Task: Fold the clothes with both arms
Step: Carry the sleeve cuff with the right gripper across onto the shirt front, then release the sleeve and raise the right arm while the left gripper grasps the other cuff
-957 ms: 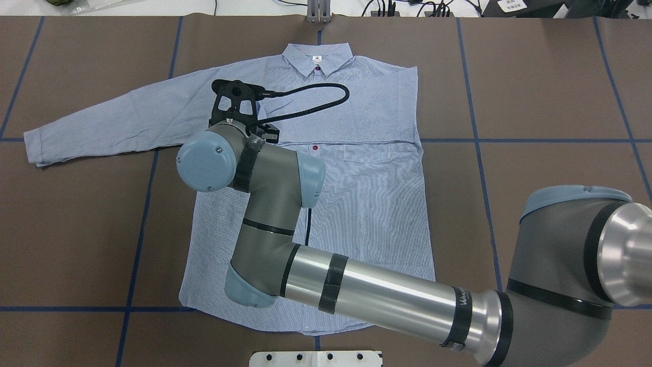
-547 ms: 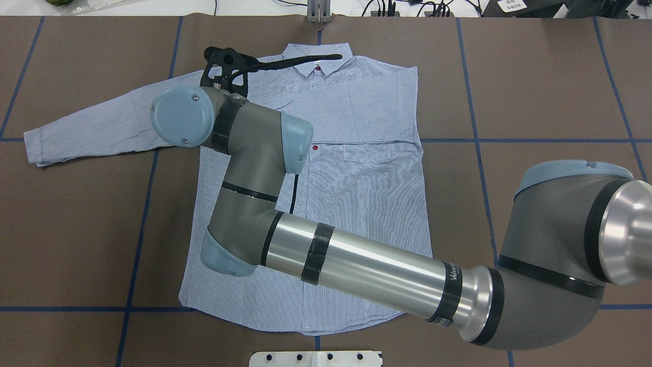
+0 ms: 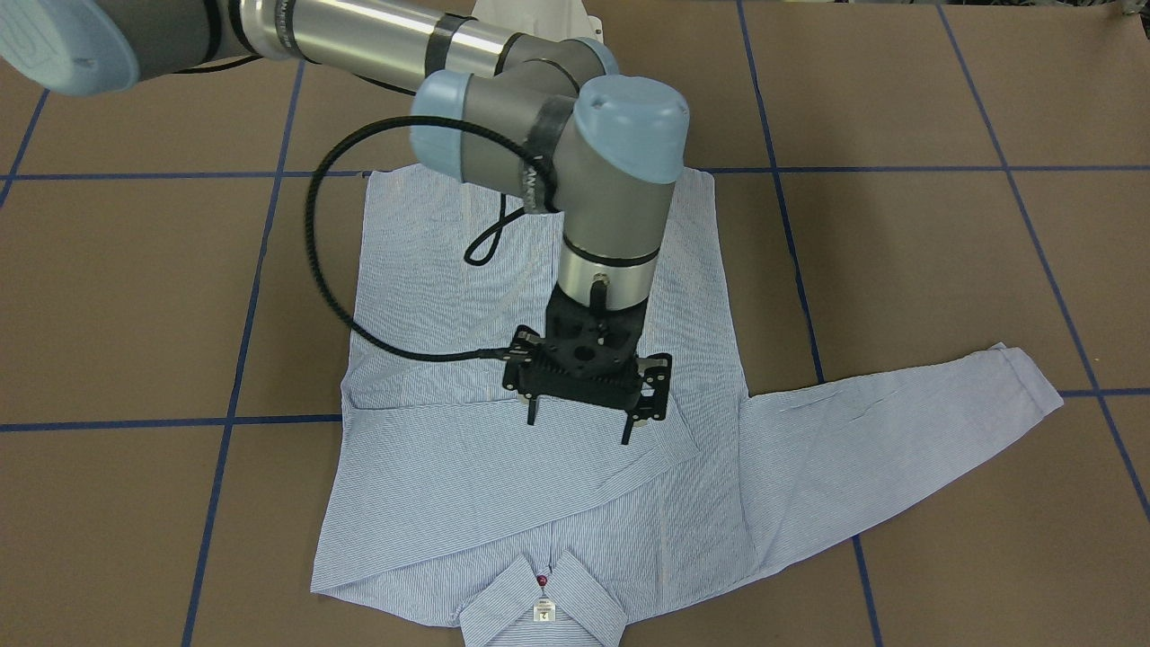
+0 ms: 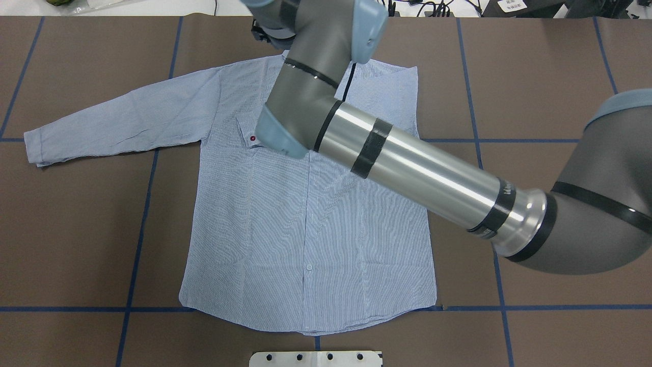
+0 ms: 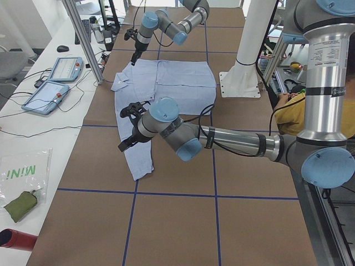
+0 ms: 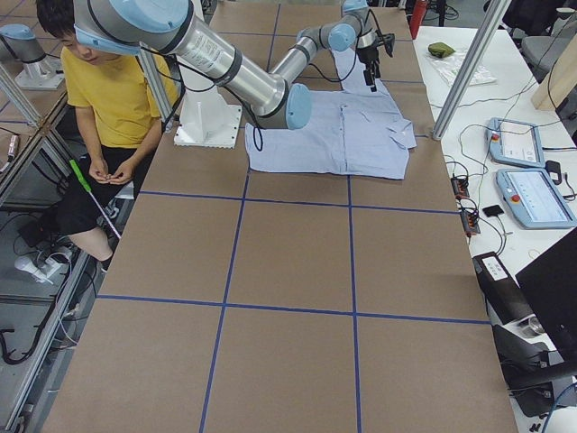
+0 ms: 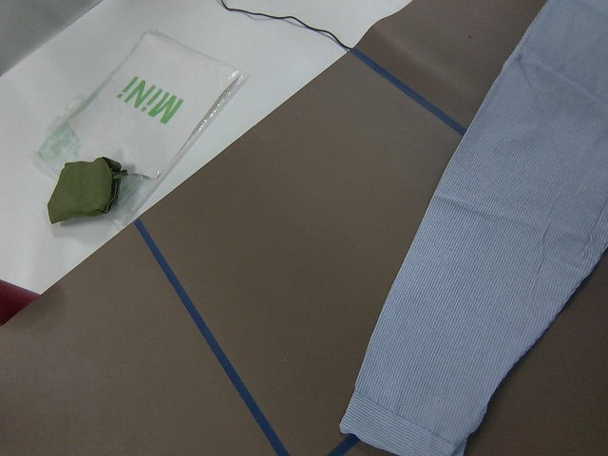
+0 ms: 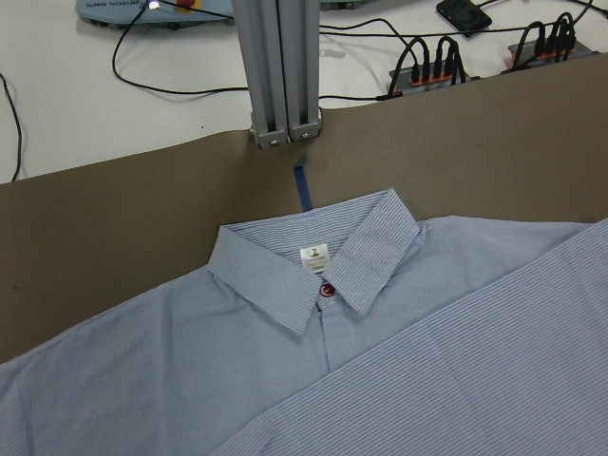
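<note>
Black fingers [image 3: 626, 433] of the right gripper [image 3: 579, 424] stood apart and empty above the shirt [image 3: 431, 296], directly over the folded sleeve [image 3: 449, 440] on its chest. The shirt lay flat on the brown table [image 3: 898, 270]. Ahead of that gripper lay the collar [image 8: 313, 271], then a metal post [image 8: 278, 71]. The left gripper [image 5: 126, 138] hung over the outstretched sleeve [image 5: 140, 160]; whether it was parted or closed could not be told.

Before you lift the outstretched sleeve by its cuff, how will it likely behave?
The sleeve lies flat with soft creases, so it would probably droop limply. Its cloth looks thin, so likely light. The cuff seems doubled, so perhaps slightly stiffer.
</note>
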You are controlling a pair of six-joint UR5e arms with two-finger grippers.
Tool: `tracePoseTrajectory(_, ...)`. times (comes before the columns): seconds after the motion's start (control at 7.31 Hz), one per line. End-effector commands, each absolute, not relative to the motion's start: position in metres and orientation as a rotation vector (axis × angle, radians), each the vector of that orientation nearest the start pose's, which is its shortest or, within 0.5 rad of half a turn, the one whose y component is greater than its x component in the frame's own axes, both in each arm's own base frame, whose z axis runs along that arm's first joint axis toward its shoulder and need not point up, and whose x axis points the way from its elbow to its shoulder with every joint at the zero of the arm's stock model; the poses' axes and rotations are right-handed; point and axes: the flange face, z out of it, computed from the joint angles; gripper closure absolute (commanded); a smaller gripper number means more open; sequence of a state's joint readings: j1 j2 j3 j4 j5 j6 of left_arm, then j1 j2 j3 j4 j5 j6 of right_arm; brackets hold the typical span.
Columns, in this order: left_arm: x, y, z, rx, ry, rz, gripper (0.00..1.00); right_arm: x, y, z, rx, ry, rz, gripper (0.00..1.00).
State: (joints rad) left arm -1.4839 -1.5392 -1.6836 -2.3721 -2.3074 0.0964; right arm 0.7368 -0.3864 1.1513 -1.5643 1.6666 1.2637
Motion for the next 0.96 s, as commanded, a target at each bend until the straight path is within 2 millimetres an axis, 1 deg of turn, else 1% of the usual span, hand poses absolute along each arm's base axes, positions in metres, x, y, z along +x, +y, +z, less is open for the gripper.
tracePoseTrajectory(0.0,0.044,-0.508,0.544,0.814,0.823,0.431,0.0,-0.406,-0.645,0.11,0.323,-0.779,0.228,0.0)
tracePoseTrajectory(0.14,0.067,-0.506,0.562,0.82,0.851,0.331,0.0,-0.347,-0.635,0.14,0.332,-0.814,0.181,0.0)
tracePoseTrajectory(0.27,0.094,-0.505,0.58,0.83,0.847,0.215,0.0,-0.276,-0.618,0.183,0.356,-0.828,0.109,0.0)
tracePoseTrajectory(0.41,0.12,-0.503,0.595,0.827,0.839,0.132,0.0,-0.212,-0.608,0.224,0.376,-0.826,0.025,0.0)
tracePoseTrajectory(0.55,0.129,-0.5,0.613,0.771,0.865,0.063,0.0,-0.175,-0.595,0.26,0.368,-0.833,-0.034,0.0)
tracePoseTrajectory(0.68,0.13,-0.497,0.635,0.725,0.861,0.034,0.0,-0.16,-0.585,0.281,0.37,-0.818,-0.051,0.0)
tracePoseTrajectory(0.82,0.129,-0.492,0.661,0.698,0.849,0.027,0.05,-0.156,-0.582,0.287,0.371,-0.813,-0.055,0.0)
